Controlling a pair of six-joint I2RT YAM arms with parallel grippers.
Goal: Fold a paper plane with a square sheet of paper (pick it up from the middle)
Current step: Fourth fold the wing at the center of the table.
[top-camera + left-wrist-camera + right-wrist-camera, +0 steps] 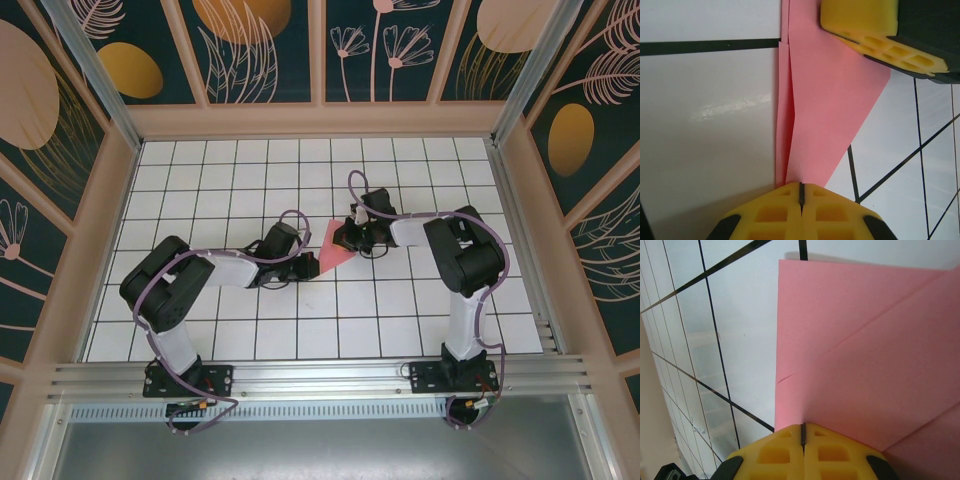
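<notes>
The pink square sheet of paper (333, 247) lies folded into a pointed wedge on the white grid table, between my two grippers. In the left wrist view the paper (825, 100) shows a long lengthwise crease and narrows toward my left gripper (801, 189). That gripper is shut, with its tips resting on the narrow end. My left gripper (307, 265) sits at the wedge's lower left point. My right gripper (350, 238) is at its right side. In the right wrist view my right gripper (802, 430) is shut and set on the paper (865, 350) near its left edge. One of the right fingers (860, 20) lies on the paper's far end.
The white tiled table (250, 170) has black grid lines and is walled by a wooden frame (320, 120) with patterned panels. An aluminium rail (320, 375) runs along the near edge by both arm bases. Cables loop over the arms.
</notes>
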